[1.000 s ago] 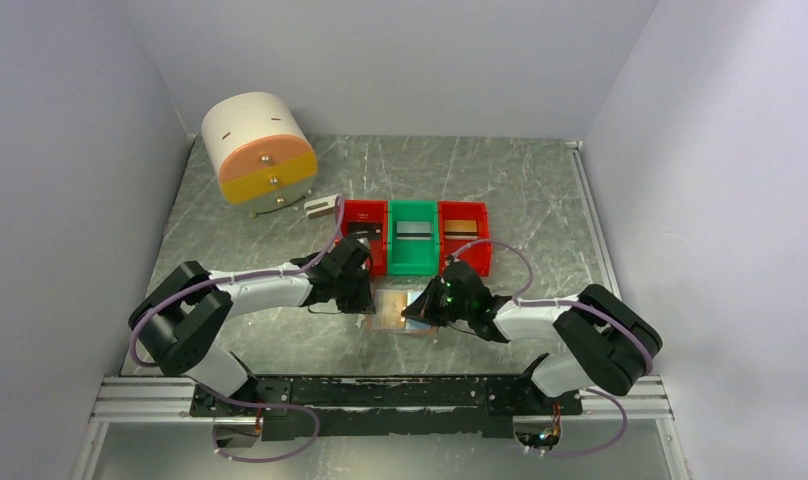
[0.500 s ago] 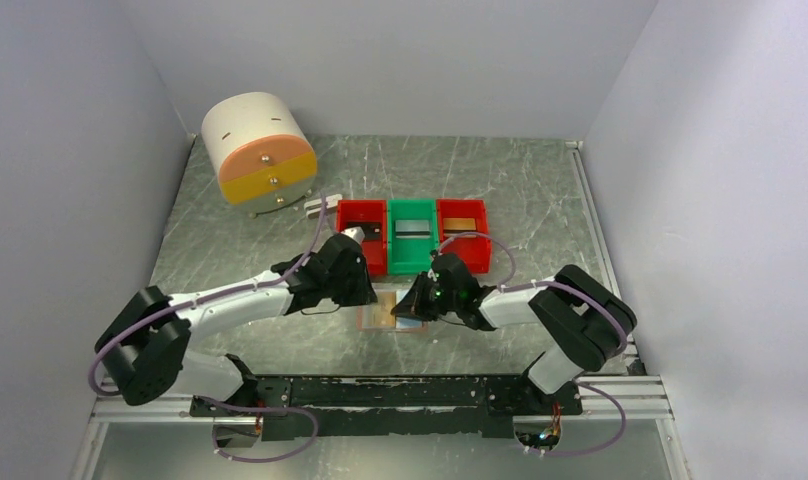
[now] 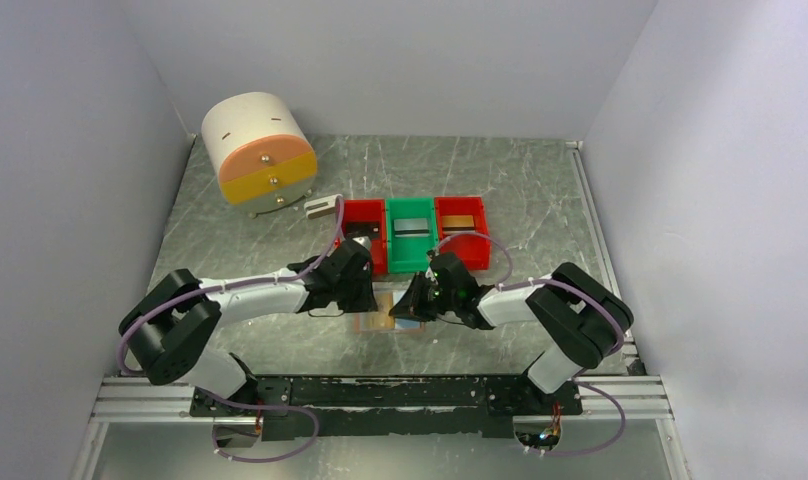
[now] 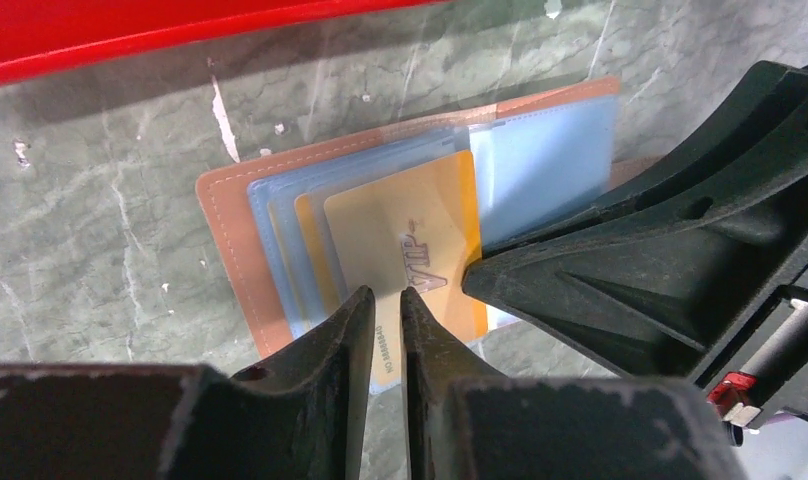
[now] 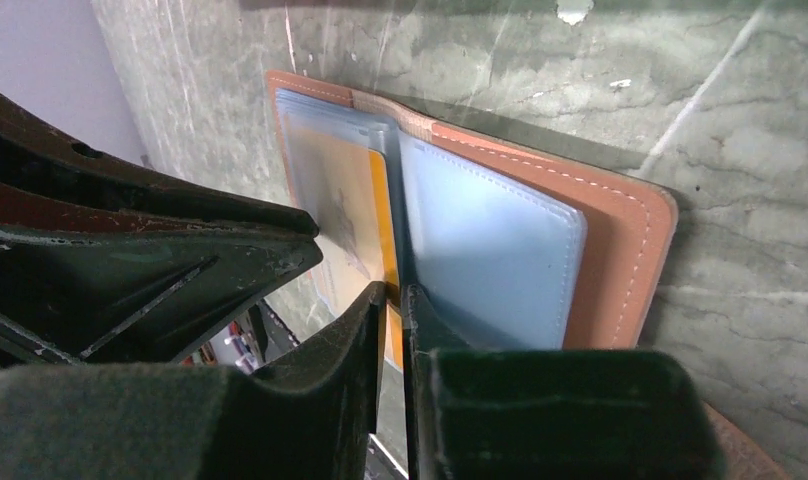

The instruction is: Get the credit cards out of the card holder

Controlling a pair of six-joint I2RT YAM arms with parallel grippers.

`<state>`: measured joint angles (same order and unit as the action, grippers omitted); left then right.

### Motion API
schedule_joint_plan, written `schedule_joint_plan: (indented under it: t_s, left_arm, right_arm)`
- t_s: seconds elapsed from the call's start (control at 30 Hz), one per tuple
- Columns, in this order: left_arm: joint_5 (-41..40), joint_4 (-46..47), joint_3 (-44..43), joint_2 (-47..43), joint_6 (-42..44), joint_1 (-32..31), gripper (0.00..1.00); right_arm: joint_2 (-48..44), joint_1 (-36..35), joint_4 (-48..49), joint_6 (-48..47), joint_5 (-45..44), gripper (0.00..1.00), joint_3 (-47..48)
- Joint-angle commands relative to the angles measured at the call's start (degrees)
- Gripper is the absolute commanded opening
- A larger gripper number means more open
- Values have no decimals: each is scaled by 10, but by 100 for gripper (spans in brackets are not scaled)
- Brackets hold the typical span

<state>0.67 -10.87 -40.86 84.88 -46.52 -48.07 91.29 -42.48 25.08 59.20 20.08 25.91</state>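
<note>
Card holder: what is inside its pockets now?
A gold VIP card over a yellow-orange card, both in pale blue pockets. Deeper cards, if any, are covered.

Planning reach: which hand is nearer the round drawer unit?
Left. The left hand sits toward the bases and right of the drawer unit; the right hand lies further right.

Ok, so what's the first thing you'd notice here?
An open tan card holder lying flat on the table, a yellow VIP card showing in its blue pockets. The left gripper and right gripper reach in over it from either side. Far back left stands a big round white, orange and yellow drum.
</note>
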Motion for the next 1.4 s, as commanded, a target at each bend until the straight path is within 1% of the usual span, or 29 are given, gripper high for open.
schedule_joint_plan:
  t_s: [0.0,0.13,0.23,0.33,0.4,0.5,0.63,0.67,0.77,0.8,0.87,0.9,1.1,1.27,1.37]
  left_arm:
    - [-6,-15,4,14,-2,-12,22]
    - [-22,-34,-7,27,3,-24,19]
    - [-35,-50,-16,34,5,-32,18]
    - [-46,-60,-18,36,4,-37,17]
    - [-49,-59,-17,34,2,-40,17]
    - [-51,-58,-16,31,1,-40,18]
    - [-52,-58,-17,31,0,-40,18]
    - [-50,-57,-16,30,0,-40,18]
    - [-48,-53,-13,30,-1,-40,18]
    - [-50,-54,-13,30,-1,-41,18]
    - [-53,-57,-15,29,0,-40,18]
    - [-54,-59,-16,29,0,-40,18]
    - [-69,-61,-8,16,-8,-41,19]
    - [-66,-56,-7,14,-7,-41,19]
    - [-61,-55,-7,18,-5,-41,19]
  right_arm:
    - [-6,-1,-28,-3,-17,17,-11]
    - [-13,-2,-14,16,-26,22,-19]
    - [-23,-2,-9,27,-41,22,-25]
    - [-26,-1,9,32,-37,16,-31]
    - [-15,-1,10,28,-24,16,-23]
    - [4,-2,16,29,-15,18,-17]
    - [3,-1,26,33,-21,22,-23]
    - [3,-1,20,29,-21,21,-20]
    - [3,-2,12,23,-23,14,-16]
    - [3,-1,13,25,-23,9,-18]
    - [3,-1,12,27,-25,4,-19]
    - [3,-1,11,27,-24,0,-19]
    - [-25,-1,-17,31,-47,0,-31]
    - [-52,4,-37,32,-63,0,-44]
    - [-52,7,-32,33,-60,0,-48]
